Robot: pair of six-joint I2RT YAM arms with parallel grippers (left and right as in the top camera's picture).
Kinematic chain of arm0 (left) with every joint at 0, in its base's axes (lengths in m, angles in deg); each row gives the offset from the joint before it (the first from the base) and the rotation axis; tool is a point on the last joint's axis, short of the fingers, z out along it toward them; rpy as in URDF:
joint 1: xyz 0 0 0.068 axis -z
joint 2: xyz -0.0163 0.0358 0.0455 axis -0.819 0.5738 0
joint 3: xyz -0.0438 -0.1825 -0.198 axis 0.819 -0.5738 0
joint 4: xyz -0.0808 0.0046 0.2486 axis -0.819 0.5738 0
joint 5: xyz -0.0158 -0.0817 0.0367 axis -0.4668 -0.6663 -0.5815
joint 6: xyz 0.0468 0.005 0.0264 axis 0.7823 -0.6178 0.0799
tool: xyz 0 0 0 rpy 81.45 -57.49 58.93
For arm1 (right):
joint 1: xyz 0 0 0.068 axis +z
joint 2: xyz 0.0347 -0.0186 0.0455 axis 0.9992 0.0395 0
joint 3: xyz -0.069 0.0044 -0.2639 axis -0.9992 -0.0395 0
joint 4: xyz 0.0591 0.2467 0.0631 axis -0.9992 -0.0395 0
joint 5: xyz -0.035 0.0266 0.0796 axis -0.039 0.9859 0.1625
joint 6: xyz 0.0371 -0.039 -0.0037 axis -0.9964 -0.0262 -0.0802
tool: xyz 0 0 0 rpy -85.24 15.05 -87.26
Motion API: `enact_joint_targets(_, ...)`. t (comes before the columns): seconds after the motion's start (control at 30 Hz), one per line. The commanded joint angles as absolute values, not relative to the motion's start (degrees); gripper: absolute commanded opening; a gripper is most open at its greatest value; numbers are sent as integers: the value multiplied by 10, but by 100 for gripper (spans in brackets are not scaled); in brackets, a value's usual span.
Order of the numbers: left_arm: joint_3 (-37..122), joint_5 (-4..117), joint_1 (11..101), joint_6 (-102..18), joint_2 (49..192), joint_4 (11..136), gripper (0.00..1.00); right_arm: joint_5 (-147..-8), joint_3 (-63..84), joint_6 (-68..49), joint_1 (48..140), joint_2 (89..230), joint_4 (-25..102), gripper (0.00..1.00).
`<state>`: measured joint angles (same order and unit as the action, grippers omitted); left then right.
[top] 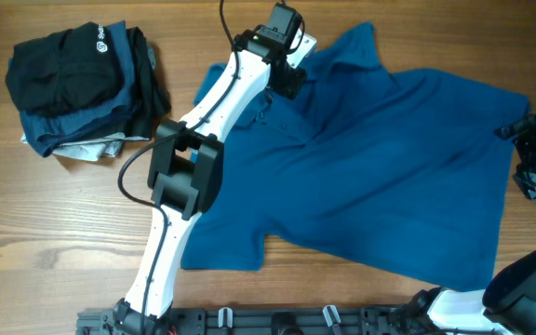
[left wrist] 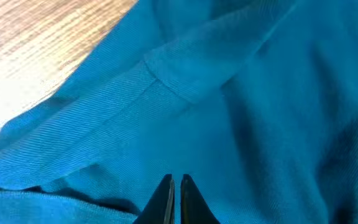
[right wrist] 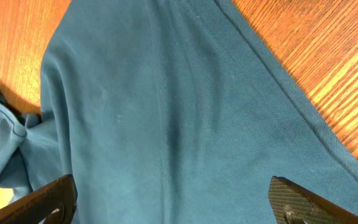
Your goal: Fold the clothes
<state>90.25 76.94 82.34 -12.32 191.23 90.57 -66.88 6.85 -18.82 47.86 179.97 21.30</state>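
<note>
Left gripper (left wrist: 176,190): jaws pressed together at collar of polo shirt (top: 380,177), cloth directly under tips, pinch unconfirmed. Right gripper (right wrist: 173,182): jaws wide, above shirt edge. Shirt lies spread between both, no fold made, all folding left.

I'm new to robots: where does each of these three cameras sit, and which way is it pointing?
Overhead: fixed above the table, facing straight down on the blue polo shirt, a dark clothes pile, the left arm and right arm.
Left wrist: rides the left arm, looking along the closed left gripper at shirt fabric and a seam.
Right wrist: rides the right arm, looking past the wide-open right gripper across the shirt to bare wood.
Shared: all three views show the same shirt and table.
</note>
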Motion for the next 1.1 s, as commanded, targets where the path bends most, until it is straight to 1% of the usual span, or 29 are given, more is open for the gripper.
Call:
enact_joint_targets(0.0, 904, 772, 818, -138, 1928, 899, 6, -660, 76, -185, 480, 1789, 214, 100)
enact_joint_targets(0.37, 904, 811, 812, -138, 1969, 852, 8, -659, 76, -185, 480, 1789, 214, 99)
enact_joint_targets(0.73, 904, 812, 798, -138, 1985, 805, 9, -659, 76, -185, 480, 1789, 214, 99)
enact_joint_targets(0.93, 904, 814, 796, -138, 2017, 737, 11, -660, 76, -185, 480, 1789, 214, 99)
enact_joint_targets(1.07, 904, 844, 786, -162, 2023, 669, 13, -660, 76, -185, 480, 1789, 214, 100)
